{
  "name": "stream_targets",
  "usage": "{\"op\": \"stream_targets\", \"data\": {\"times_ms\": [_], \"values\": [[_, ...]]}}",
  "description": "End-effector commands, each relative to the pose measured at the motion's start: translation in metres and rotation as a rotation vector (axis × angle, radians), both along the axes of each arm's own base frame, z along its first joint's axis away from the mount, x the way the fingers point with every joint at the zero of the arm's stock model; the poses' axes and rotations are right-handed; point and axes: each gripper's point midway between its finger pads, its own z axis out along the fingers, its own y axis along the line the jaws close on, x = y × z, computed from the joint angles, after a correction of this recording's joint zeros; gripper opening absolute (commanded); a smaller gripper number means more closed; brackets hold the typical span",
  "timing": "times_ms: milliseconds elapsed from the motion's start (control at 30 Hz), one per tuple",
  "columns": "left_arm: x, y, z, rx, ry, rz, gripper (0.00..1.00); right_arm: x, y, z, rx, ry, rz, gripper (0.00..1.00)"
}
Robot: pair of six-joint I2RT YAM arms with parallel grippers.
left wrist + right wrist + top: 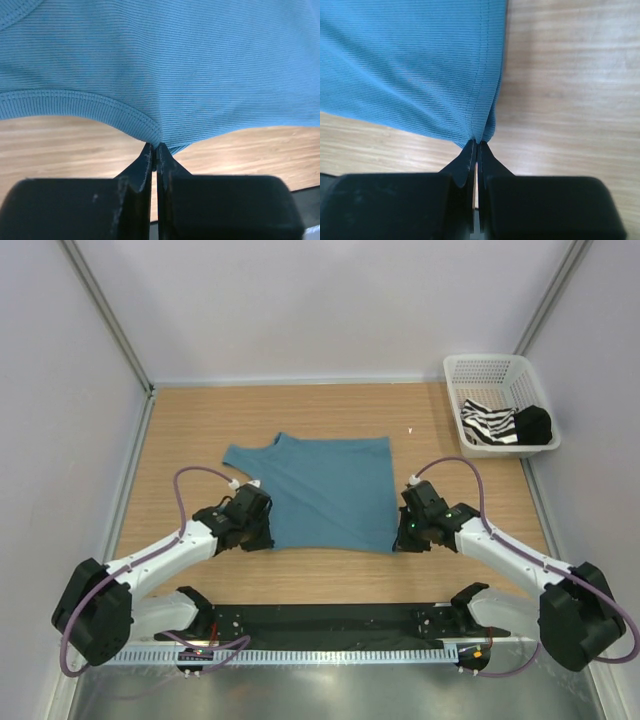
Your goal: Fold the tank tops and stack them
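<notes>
The teal-blue tank top (pixel 320 490) lies spread on the wooden table, hem towards the right. My left gripper (pixel 262 537) is shut on its near left corner, by the armhole seam (pixel 155 145). My right gripper (pixel 403 540) is shut on its near right corner at the hem (pixel 479 141). Both corners are pinched between the fingertips, just above the table. The black and white striped tank top (pixel 488 425) lies bunched in the white basket at the far right.
The white mesh basket (pixel 470 368) stands at the far right corner, with a black item (pixel 533 424) beside the striped top. Grey walls enclose the table. A black rail (pixel 330 620) runs along the near edge.
</notes>
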Motion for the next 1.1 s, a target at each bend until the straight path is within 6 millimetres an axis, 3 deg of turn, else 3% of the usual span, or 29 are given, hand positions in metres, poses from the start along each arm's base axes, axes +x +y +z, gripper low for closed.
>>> {"op": "stream_targets", "data": {"times_ms": [0,100,300,633,1067], "values": [[-0.023,-0.002,-0.003,0.005,0.056,-0.022,0.01,-0.012,0.003,0.008,0.042,0.007,-0.044,0.01],[-0.027,-0.001,-0.007,0.015,0.062,-0.021,0.02,-0.01,-0.002,0.01,0.029,-0.011,-0.072,0.01],[-0.016,-0.001,-0.004,0.088,0.066,-0.059,0.02,0.01,-0.004,0.022,-0.008,-0.081,-0.082,0.01],[0.016,-0.01,0.024,0.121,0.038,-0.089,0.02,0.05,-0.001,0.034,-0.112,-0.135,-0.048,0.01],[0.056,0.0,0.042,0.075,0.037,-0.06,0.01,0.093,-0.002,0.051,-0.173,-0.188,-0.053,0.01]]}}
